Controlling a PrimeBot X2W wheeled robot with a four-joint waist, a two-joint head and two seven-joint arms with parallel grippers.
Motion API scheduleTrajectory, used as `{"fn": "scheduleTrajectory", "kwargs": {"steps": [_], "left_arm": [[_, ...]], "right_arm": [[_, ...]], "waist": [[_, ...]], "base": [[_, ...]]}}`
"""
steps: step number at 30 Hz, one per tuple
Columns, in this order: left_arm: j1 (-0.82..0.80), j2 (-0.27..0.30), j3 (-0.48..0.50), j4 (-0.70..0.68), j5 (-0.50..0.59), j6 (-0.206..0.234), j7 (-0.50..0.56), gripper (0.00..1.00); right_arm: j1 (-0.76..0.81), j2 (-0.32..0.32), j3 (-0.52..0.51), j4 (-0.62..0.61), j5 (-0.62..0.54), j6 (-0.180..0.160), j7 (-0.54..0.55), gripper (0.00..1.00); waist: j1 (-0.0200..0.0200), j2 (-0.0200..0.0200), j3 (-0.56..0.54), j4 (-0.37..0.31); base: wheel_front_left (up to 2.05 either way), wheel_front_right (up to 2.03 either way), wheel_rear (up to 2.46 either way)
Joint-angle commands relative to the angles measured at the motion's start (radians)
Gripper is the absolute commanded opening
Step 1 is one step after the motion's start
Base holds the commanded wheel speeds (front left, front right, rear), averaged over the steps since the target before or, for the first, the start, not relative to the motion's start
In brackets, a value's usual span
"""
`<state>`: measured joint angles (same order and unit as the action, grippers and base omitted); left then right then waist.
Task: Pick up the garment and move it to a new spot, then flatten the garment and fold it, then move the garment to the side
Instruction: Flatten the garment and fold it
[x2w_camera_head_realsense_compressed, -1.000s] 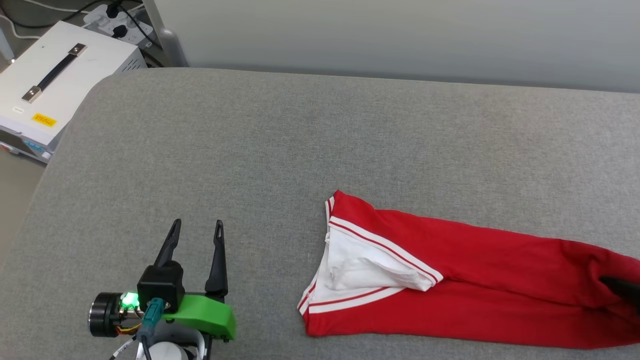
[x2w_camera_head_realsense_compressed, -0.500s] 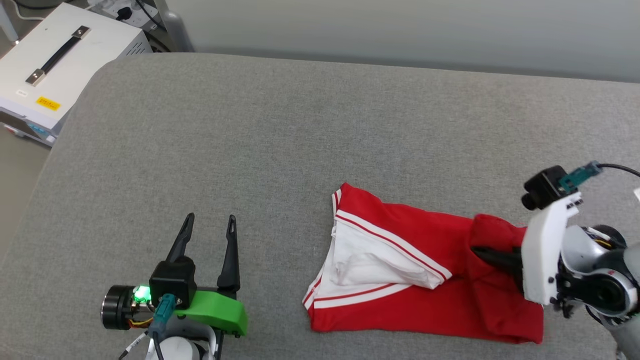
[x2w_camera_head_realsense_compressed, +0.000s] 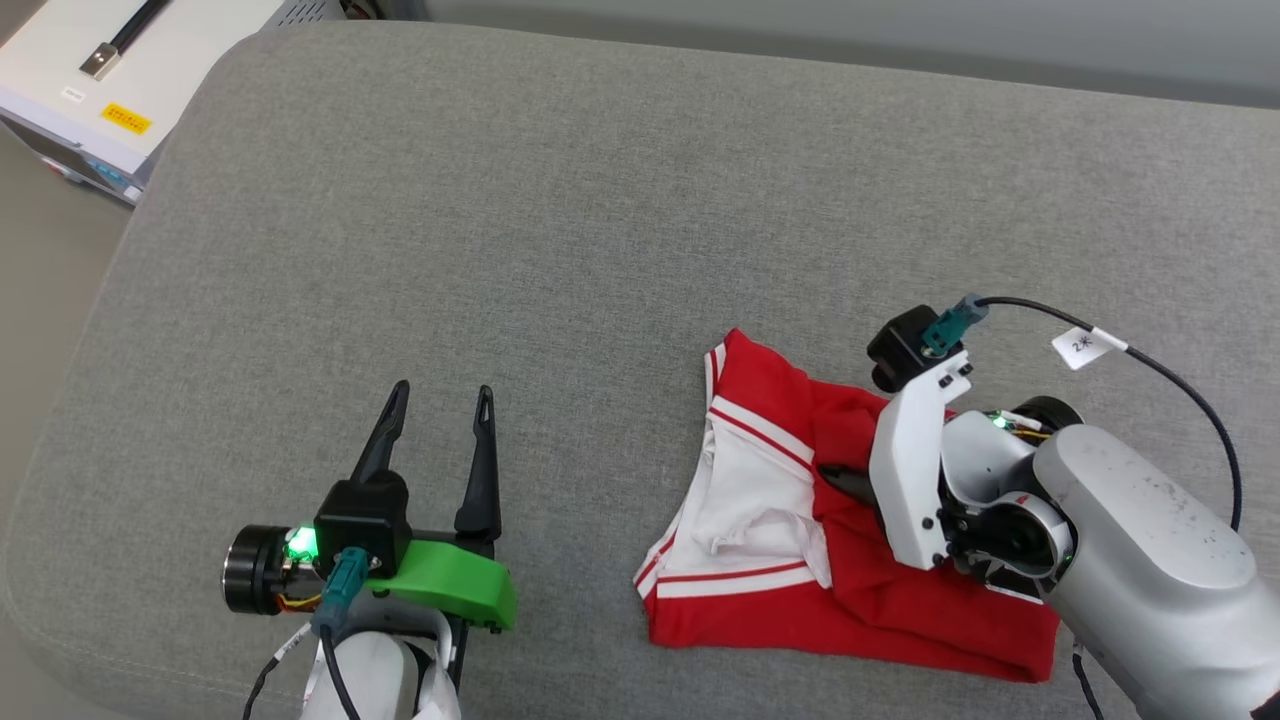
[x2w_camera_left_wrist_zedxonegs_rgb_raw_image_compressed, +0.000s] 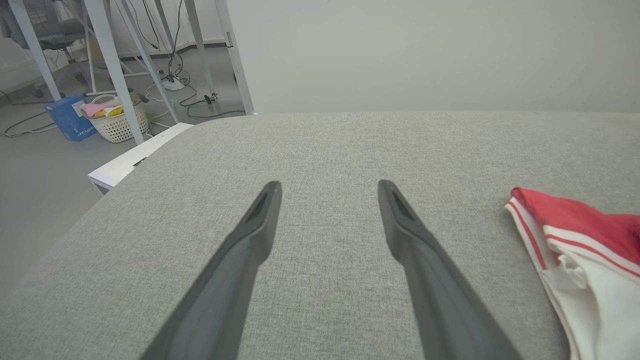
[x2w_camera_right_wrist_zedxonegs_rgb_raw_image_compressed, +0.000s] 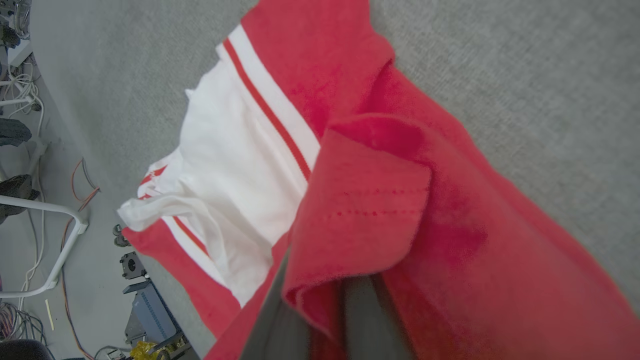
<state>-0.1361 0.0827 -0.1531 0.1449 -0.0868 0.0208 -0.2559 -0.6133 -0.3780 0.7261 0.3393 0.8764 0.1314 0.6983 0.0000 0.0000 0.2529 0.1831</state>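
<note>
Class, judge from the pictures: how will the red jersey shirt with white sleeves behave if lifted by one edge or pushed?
Probably floppy: the red jersey shirt drapes in soft folds over the right gripper. Likely light, as a narrow pinch holds up a flap. Pushed, it would probably bunch on the woven grey cushion, not slide.

A white tag (x2w_camera_head_realsense_compressed: 1085, 345) is fixed on a black cable (x2w_camera_head_realsense_compressed: 1015, 302), and "2米" can be read on it. A yellow label (x2w_camera_head_realsense_compressed: 125, 118) with dark print is seen on the white box (x2w_camera_head_realsense_compressed: 170, 70), but it is too small to be read. The white lettering on the blue box (x2w_camera_left_wrist_zedxonegs_rgb_raw_image_compressed: 75, 120) is blurred.
</note>
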Motion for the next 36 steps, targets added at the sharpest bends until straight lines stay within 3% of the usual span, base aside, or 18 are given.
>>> {"fn": "scheduleTrajectory", "kwargs": {"steps": [1, 4, 5, 6, 7, 12, 17, 21, 28, 36], "left_arm": [[-0.017, -0.009, 0.003, 0.003, 0.012, -0.004, -0.006, 1.0], [-0.012, -0.013, 0.011, 0.009, 0.014, -0.004, -0.006, 1.0], [-0.008, -0.013, 0.014, 0.01, 0.015, -0.003, -0.006, 1.0], [-0.004, -0.013, 0.018, 0.012, 0.015, -0.003, -0.006, 1.0], [0.001, -0.013, 0.023, 0.015, 0.017, -0.004, -0.006, 1.0], [0.021, -0.008, 0.042, 0.019, 0.023, -0.009, -0.006, 1.0], [0.046, -0.004, 0.062, 0.01, 0.027, -0.012, -0.006, 1.0], [0.067, -0.005, 0.071, 0.002, 0.03, -0.011, -0.006, 1.0], [0.105, -0.003, 0.089, -0.014, 0.03, -0.01, -0.006, 1.0], [0.161, -0.007, 0.107, -0.04, 0.022, -0.007, -0.006, 1.0]], "right_arm": [[-0.007, 0.004, 0.026, 0.033, -0.006, -0.001, -0.012, 0.0], [-0.013, 0.001, 0.07, 0.063, -0.002, -0.001, -0.059, 0.0], [-0.016, 0.0, 0.074, 0.063, 0.004, -0.001, -0.083, 0.06], [-0.019, -0.002, 0.076, 0.059, 0.01, -0.001, -0.107, 0.49], [-0.023, -0.009, 0.083, 0.049, 0.016, -0.001, -0.134, 1.0], [-0.029, -0.069, 0.083, -0.05, 0.015, -0.001, -0.295, 1.0], [-0.005, -0.128, 0.0, -0.118, -0.065, -0.001, -0.521, 1.0], [0.05, -0.131, -0.113, -0.116, -0.162, -0.001, -0.673, 1.0], [0.207, -0.069, -0.352, -0.108, -0.349, -0.001, -0.874, 1.0], [0.418, 0.052, -0.53, -0.183, -0.462, -0.001, -0.946, 1.0]], "waist": [[0.0, 0.0, 0.008, 0.01], [0.0, 0.0, -0.001, 0.003], [0.0, 0.0, -0.007, -0.001], [0.0, 0.0, -0.013, -0.005], [0.0, 0.0, -0.023, -0.011], [0.0, 0.0, -0.072, -0.039], [0.0, 0.0, -0.12, -0.078], [0.0, 0.0, -0.151, -0.107], [0.0, 0.0, -0.192, -0.155], [0.0, 0.0, -0.227, -0.19]], "base": [[0.0, 0.0, 0.0], [0.0, 0.0, 0.0], [0.0, 0.0, 0.0], [0.0, 0.0, 0.0], [0.0, 0.0, 0.0], [0.0, 0.0, 0.0], [0.0, 0.0, 0.0], [0.0, 0.0, 0.0], [0.0, 0.0, 0.0], [0.0, 0.0, 0.0]]}}
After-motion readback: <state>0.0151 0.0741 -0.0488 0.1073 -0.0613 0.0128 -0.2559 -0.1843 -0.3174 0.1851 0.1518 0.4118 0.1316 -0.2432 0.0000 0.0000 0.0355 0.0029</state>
